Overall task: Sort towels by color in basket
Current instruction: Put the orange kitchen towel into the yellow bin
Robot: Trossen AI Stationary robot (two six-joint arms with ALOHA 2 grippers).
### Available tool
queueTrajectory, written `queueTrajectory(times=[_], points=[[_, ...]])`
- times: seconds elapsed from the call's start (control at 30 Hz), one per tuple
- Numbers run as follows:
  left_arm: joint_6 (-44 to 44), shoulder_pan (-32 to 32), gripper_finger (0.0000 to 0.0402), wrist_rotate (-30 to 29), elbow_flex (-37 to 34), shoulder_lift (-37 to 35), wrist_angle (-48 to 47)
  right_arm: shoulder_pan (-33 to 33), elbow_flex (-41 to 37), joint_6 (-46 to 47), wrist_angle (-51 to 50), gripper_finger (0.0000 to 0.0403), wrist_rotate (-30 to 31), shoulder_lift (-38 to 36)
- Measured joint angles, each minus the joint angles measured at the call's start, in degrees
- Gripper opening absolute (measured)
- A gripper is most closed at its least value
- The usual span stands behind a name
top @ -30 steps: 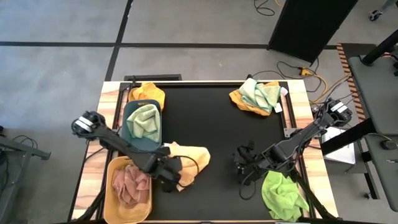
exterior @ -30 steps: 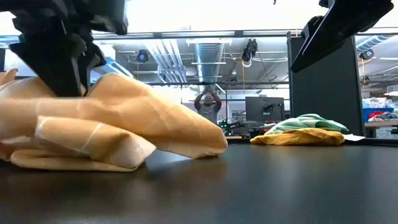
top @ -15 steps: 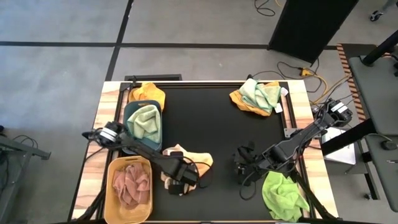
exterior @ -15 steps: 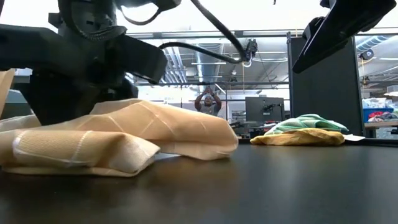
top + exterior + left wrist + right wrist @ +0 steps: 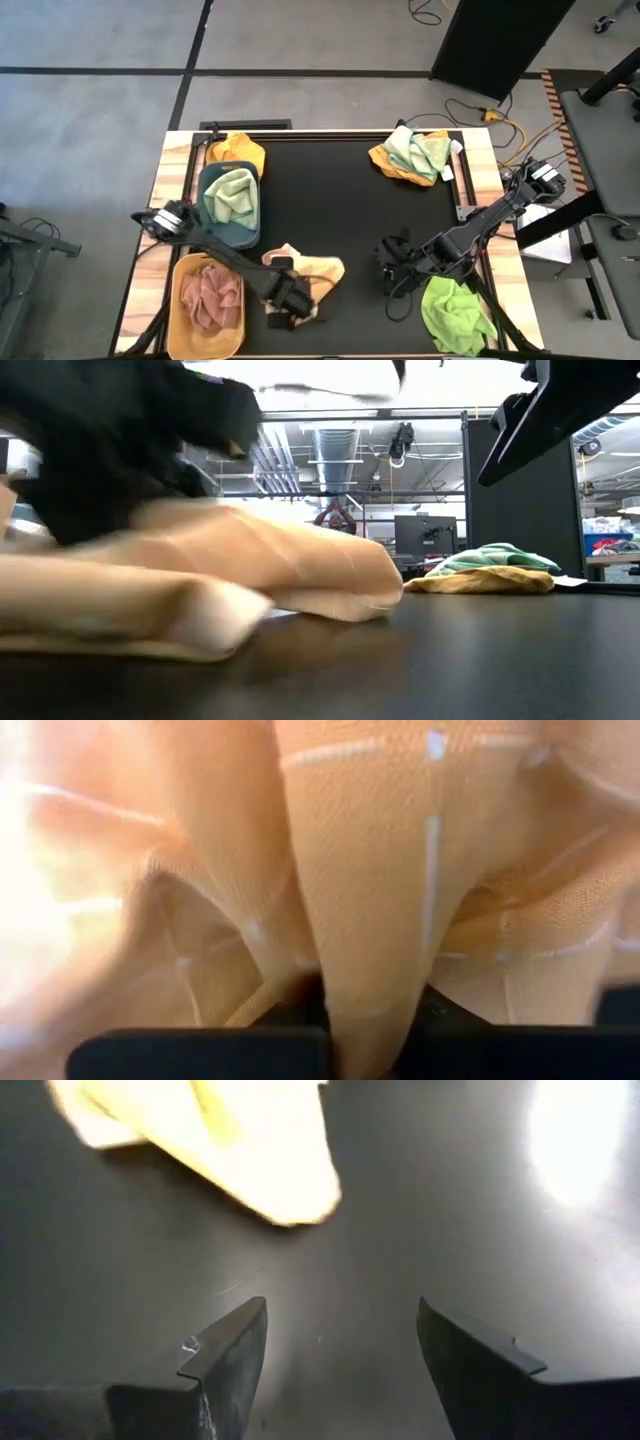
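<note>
This is a robotics lab or workshop in an open industrial hall. The worktable (image 5: 330, 220) has a black mat on a wooden frame and stands on a grey concrete floor (image 5: 100, 110) marked with dark tape lines (image 5: 190, 70). Cables (image 5: 490, 115) trail across the floor at the far right, beside a tall black panel (image 5: 495, 40). The low view looks across the table into a large room with exposed ceiling ducts (image 5: 335, 450), overhead strip lights, a dark monitor (image 5: 425, 532) on a far bench, and a person (image 5: 338, 520) standing in the distance. Another table edge (image 5: 600, 150) shows at the right.
</note>
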Motion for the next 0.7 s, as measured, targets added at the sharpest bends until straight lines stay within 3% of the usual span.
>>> queueTrajectory(times=[0.17, 0.23, 0.33, 0.5, 0.7], points=[[3.1, -7.0, 0.0006, 2.0, 0.3, -10.9, -0.9, 0.0, -0.9, 1.9, 0.1, 0.0242, 0.4, 0.0], [0.5, -10.4, 0.0005, 3.7, 0.0, -14.2, -3.0, 0.0, -1.2, 3.0, 0.1, 0.0242, 0.4, 0.0], [-9.7, -14.8, 0.0005, 1.9, 0.3, -20.0, -5.9, 0.1, -1.8, 3.7, 0.3, 0.0242, 0.4, 0.0], [-23.6, -22.9, 0.0004, -6.6, 0.5, -28.5, -8.1, 0.1, -2.6, 3.7, 0.5, 0.0248, 0.5, 0.0], [-52.9, -32.4, 0.0004, -6.7, 2.6, -35.1, -27.2, 0.1, -2.8, 3.6, 0.8, 0.025, 0.5, 0.0]])
